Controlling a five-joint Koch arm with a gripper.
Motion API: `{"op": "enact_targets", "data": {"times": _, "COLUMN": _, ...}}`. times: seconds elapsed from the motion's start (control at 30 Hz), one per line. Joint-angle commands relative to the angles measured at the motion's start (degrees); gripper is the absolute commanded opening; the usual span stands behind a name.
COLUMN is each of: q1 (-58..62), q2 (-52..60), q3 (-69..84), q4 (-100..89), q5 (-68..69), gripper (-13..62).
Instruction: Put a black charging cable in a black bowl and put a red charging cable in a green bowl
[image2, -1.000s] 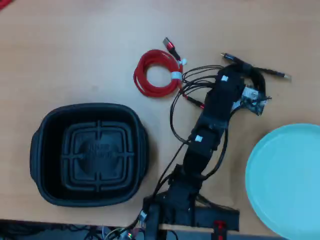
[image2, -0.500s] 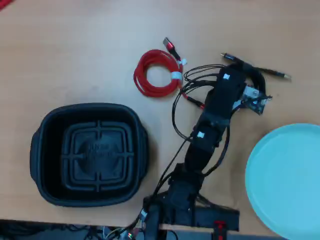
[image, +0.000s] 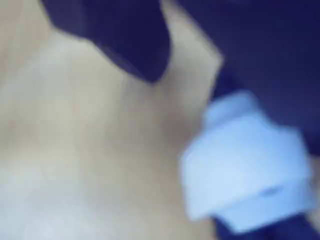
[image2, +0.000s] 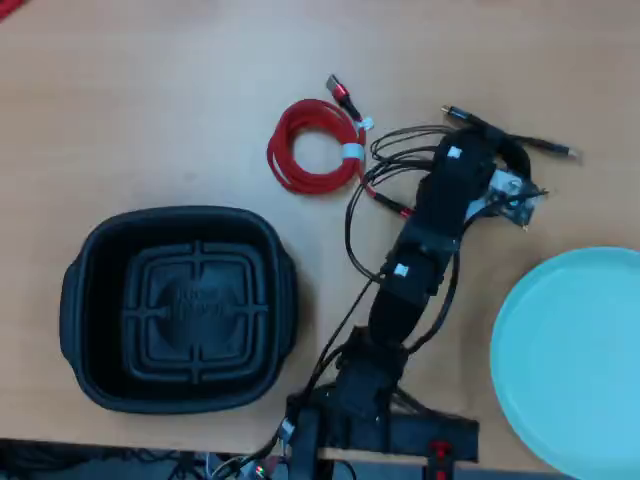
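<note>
Not much changes over the last second. From overhead, the wooden table (image2: 150, 90) carries the black bowl (image2: 80, 300) at lower left and the green bowl (image2: 570, 360) at the right edge, both empty and right where they were. The arm (image2: 425, 250) reaches up from the bottom edge between them and its wrist has nudged slightly to the right. The red charging cable (image2: 312, 148) sits coiled at top centre, untouched. The black charging cable (image2: 520, 146) is mostly tucked under the wrist, with its plug end poking out to the right; that end has stayed put. The gripper (image2: 515, 200) sits over it, but the wrist view is pure blur, so whether the jaws are apart or together is anyone's guess.
</note>
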Motion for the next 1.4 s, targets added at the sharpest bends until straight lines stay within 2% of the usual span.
{"op": "enact_targets", "data": {"times": 0.0, "q1": 0.0, "q2": 0.0, "q3": -0.62, "q4": 0.62, "q5": 0.53, "gripper": 14.2}}
{"op": "enact_targets", "data": {"times": 0.13, "q1": 0.09, "q2": 0.35, "q3": -0.62, "q4": 0.88, "q5": 0.44, "gripper": -5.1}}
{"op": "enact_targets", "data": {"times": 0.17, "q1": 0.09, "q2": 0.35, "q3": -0.53, "q4": 0.88, "q5": 0.53, "gripper": -8.0}}
{"op": "enact_targets", "data": {"times": 0.47, "q1": -3.16, "q2": 1.93, "q3": -0.88, "q4": 1.85, "q5": 0.88, "gripper": -6.9}}
{"op": "enact_targets", "data": {"times": 0.93, "q1": -11.87, "q2": 32.96, "q3": -0.18, "q4": -0.88, "q5": 0.35, "gripper": -6.9}}
{"op": "enact_targets", "data": {"times": 1.2, "q1": -18.54, "q2": 42.54, "q3": -0.18, "q4": -6.42, "q5": 0.09, "gripper": -6.8}}
{"op": "enact_targets", "data": {"times": 1.37, "q1": -23.64, "q2": 44.56, "q3": 0.0, "q4": -9.14, "q5": 0.0, "gripper": -6.8}}
